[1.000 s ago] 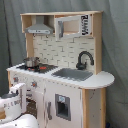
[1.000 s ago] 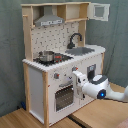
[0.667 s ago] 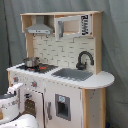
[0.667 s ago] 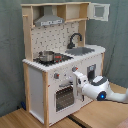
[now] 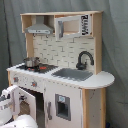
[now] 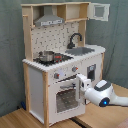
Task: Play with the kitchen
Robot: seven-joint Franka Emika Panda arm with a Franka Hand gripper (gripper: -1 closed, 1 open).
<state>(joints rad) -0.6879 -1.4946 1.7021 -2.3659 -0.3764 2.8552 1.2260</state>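
One arm: white, its gripper (image 6: 86,93) at 4 o'clock in the second exterior view.
Gripper state: cannot tell.
Kitchen (image 6: 60,30): centre of both exterior views.
Pot (image 6: 47,56): on the stovetop.

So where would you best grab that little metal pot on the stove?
Probably by its rim, slanting down from the front. The pot stands upright and open-topped on the stovetop, so the jaws could straddle one wall. The tile-patterned back blocks the rear and the hood hangs overhead, leaving the front freest.
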